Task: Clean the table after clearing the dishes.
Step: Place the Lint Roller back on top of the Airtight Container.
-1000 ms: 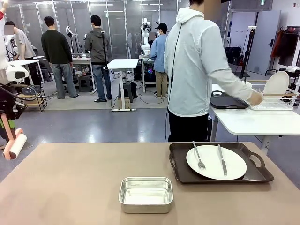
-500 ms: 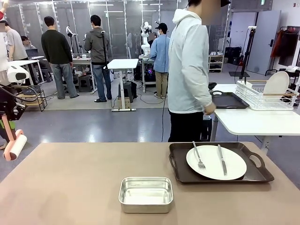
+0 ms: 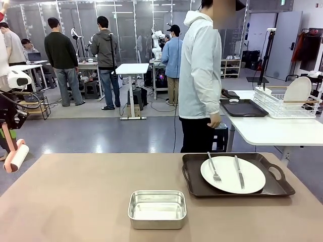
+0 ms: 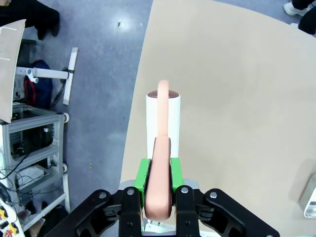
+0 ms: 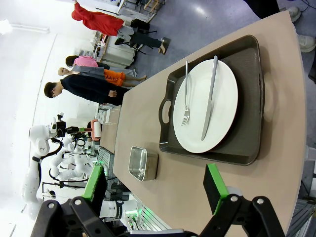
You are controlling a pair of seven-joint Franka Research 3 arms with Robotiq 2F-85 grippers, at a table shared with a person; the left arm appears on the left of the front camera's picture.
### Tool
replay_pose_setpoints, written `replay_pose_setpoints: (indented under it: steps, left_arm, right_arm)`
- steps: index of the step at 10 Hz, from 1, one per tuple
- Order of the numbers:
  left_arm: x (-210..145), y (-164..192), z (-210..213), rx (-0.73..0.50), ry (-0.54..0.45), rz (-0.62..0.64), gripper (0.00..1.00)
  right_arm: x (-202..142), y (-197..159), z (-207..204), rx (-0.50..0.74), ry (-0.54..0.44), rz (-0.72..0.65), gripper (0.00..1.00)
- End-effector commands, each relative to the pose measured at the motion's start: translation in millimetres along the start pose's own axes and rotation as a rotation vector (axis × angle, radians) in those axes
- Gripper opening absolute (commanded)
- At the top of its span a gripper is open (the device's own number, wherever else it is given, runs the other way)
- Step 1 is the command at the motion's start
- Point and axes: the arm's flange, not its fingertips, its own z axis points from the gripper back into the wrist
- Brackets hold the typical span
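The brownish table (image 3: 75, 201) carries a dark handled tray (image 3: 275, 186) at the right. On it lies a white plate (image 3: 229, 176) with a fork (image 3: 214, 169) and a knife (image 3: 238, 171). My left gripper (image 3: 6, 128) hangs beyond the table's left edge, shut on the pink handle of a white roller (image 3: 19, 157). In the left wrist view my left gripper (image 4: 159, 185) clamps that handle, and the roller (image 4: 163, 116) hovers at the table edge. My right gripper (image 5: 154, 183) is open above the table, back from the tray (image 5: 247, 98) and the plate (image 5: 217, 113).
A small steel pan (image 3: 157, 208) sits near the table's front middle. A person stands at the far side with a hand (image 3: 214, 121) hanging down. Behind, a white table (image 3: 272, 133) holds a dish rack (image 3: 282, 108) with a plate (image 3: 297, 91), and another dark tray (image 3: 243, 107).
The person has drawn the arm back from the dish rack and lowered it by the white table. The left gripper and roller have barely moved.
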Motion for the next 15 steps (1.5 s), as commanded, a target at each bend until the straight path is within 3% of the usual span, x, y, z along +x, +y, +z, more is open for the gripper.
replay_pose_setpoints:
  steps: [1, 2, 4, 9, 11, 15]
  left_arm:
    - [0.0, 0.0, 0.0, 0.0, 0.0, 0.0, 0.21]
    - [2.9, -13.2, 13.5, 0.043, -0.049, -0.118, 0.21]
    - [9.6, -54.7, 40.1, -0.011, -0.102, -0.35, 0.21]
    - [-33.8, -224.3, 98.4, -0.126, -0.17, -0.959, 0.21]
    - [-64.8, -265.4, 110.5, -0.224, -0.187, -1.129, 0.21]
    - [-117.5, -307.4, 127.5, -0.348, -0.189, -1.355, 0.21]
  right_arm:
    - [-1.6, 2.7, 1.0, 0.002, 0.0, 0.003, 1.0]
    - [-1.6, 2.7, 1.0, 0.002, 0.0, 0.003, 1.0]
    - [-1.6, 2.7, 1.0, 0.002, 0.0, 0.003, 1.0]
    - [-1.6, 2.7, 1.0, 0.002, 0.0, 0.003, 1.0]
    - [-1.6, 2.7, 1.0, 0.002, 0.0, 0.003, 1.0]
    - [-1.6, 2.7, 1.0, 0.002, 0.0, 0.003, 1.0]
